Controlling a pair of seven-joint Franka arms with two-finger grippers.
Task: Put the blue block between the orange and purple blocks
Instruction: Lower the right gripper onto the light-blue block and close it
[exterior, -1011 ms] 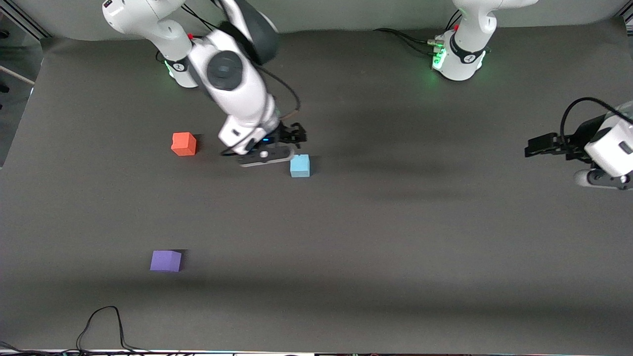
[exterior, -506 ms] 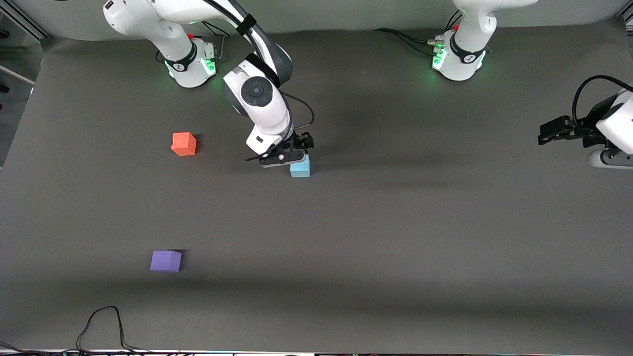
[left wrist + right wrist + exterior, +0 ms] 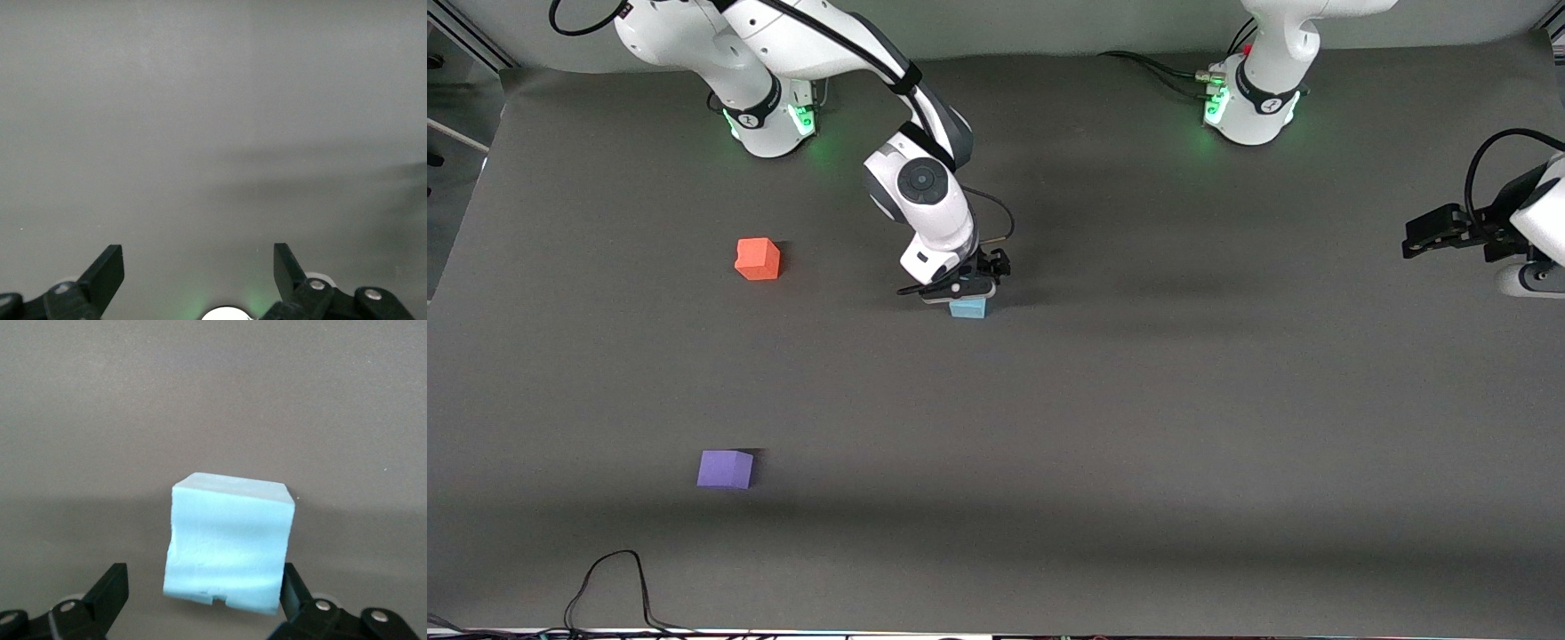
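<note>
The light blue block (image 3: 967, 308) sits on the dark mat near the table's middle. My right gripper (image 3: 971, 286) is low over it, open, its fingers on either side of it. In the right wrist view the blue block (image 3: 230, 543) stands between the fingers of the right gripper (image 3: 200, 579), close against one finger (image 3: 293, 590) and clear of the other. The orange block (image 3: 758, 259) lies toward the right arm's end. The purple block (image 3: 726, 468) lies nearer the camera than the orange one. My left gripper (image 3: 1416, 238) waits open and empty at the left arm's end; the left wrist view shows it (image 3: 198, 261) above bare mat.
A black cable (image 3: 609, 578) loops at the table's near edge, nearer the camera than the purple block. The arm bases (image 3: 769, 116) (image 3: 1249, 102) stand along the table's back edge. Bare mat (image 3: 738, 364) lies between the orange and purple blocks.
My right gripper moved toward the left arm's end and came down around the blue block. My left gripper drew slightly toward the table's end. The blocks did not move.
</note>
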